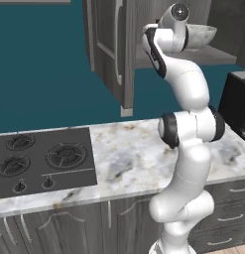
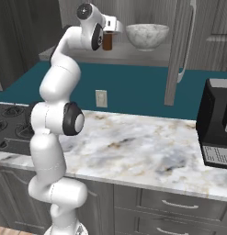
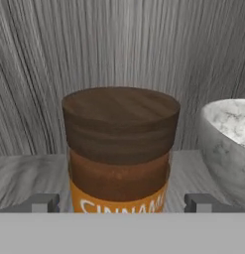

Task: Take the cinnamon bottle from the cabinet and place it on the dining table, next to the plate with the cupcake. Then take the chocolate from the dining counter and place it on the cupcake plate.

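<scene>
The cinnamon bottle (image 3: 120, 149) stands upright on the cabinet shelf (image 3: 25, 173). It has a dark wooden lid, brown contents and an orange label. My gripper (image 3: 121, 204) is open around its lower part. One fingertip (image 3: 44, 202) sits left of the bottle and the other right of it, each with a small gap to the glass. From the right base view the bottle (image 2: 107, 41) shows just below my hand (image 2: 113, 25), near the middle of the shelf (image 2: 133, 54).
A marbled stone bowl (image 2: 147, 36) (image 3: 228, 144) stands close to the right of the bottle on the same shelf. The cabinet door (image 2: 179, 50) (image 1: 111, 49) hangs open. Below are the marble counter (image 2: 147, 147), a stove (image 1: 39, 158) and a black appliance (image 2: 218, 124).
</scene>
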